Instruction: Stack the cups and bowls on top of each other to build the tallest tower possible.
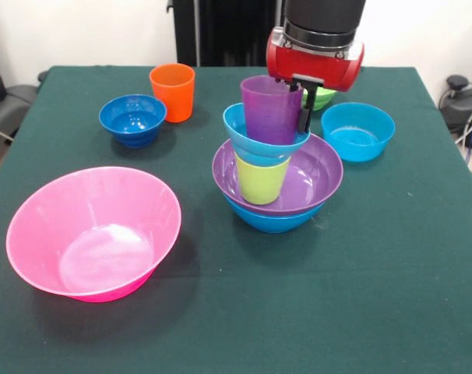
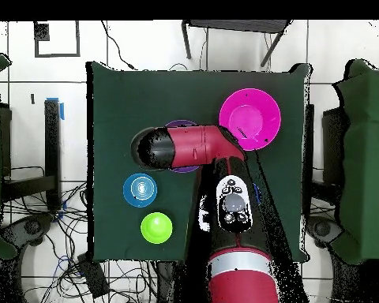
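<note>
At table centre I am seeing the tower (image 1: 276, 175) — blue bowl, purple bowl, lime green cup, turquoise bowl, purple cup (image 1: 270, 109) topmost. My gripper (image 1: 304, 105) is hanging at that cup's rim; whether it is gripping, I cannot tell. Lying apart — pink bowl (image 1: 93, 232), dark blue bowl (image 1: 132, 119), orange cup (image 1: 173, 91), second turquoise bowl (image 1: 357, 131).

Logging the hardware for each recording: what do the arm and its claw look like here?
The arm is made of glossy red shells joined by black cylindrical sections, with a ribbed silver-and-black ring above the red wrist housing. A white round panel with black markings sits on one link in the overhead view. The claw is small and black, with thin straight parts. No loose cables show on it.
</note>
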You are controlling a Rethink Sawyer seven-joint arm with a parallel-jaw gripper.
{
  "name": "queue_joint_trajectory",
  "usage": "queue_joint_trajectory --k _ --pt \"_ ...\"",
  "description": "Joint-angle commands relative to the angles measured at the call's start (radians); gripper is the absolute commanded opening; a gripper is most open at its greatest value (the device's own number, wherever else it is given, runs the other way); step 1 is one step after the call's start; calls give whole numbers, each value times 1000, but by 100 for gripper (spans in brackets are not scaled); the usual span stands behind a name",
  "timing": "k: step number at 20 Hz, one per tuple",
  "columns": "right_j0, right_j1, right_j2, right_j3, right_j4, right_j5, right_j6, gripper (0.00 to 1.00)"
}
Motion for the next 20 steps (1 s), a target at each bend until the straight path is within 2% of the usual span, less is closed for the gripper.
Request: queue_joint_trajectory --k 1,13,14,20 --pt "-16 35 61 25 -104 -8 -124 0" --pt "-11 29 51 21 -112 -3 -121 0" --pt "-9 29 48 19 -114 -5 -117 100" --pt "-11 34 50 5 -101 46 -102 100"
